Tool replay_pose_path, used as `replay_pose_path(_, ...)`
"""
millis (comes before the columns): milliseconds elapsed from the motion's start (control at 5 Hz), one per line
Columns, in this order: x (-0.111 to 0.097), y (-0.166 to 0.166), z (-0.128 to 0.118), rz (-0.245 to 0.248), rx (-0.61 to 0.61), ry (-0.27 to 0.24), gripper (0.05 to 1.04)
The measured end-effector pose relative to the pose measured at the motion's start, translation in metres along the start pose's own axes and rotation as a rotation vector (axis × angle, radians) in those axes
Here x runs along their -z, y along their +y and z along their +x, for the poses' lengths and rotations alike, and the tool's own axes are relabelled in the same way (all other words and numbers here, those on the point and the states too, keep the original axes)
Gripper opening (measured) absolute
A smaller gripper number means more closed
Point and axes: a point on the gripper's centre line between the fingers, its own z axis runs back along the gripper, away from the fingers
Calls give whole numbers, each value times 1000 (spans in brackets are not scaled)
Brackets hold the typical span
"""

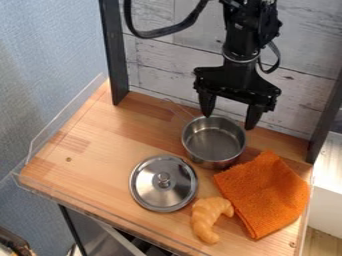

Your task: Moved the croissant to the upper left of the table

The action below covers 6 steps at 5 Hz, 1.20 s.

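Over the back of the metal pot [214, 141], the black gripper [229, 120] is hanging wide open. Near the table's [100, 155] front edge, the croissant [208, 216] is lying beside the orange cloth [265, 192].

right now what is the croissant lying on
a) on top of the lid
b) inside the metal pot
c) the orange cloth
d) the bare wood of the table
d, the croissant sits directly on the wooden table, with the lid and the orange cloth beside it rather than under it
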Motion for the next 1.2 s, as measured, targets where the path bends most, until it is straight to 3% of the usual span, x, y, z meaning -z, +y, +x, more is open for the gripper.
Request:
replay_pose_path(200, 11, 1, -7, 9, 5, 34, 1001)
replay_pose_path(600, 1, 9, -47, 35, 71, 16, 1001)
replay_pose_path(800, -2, 14, -67, 26, 71, 8, 1001)
replay_pose_path(1200, 10, 3, -91, -13, 116, 29, 1001)
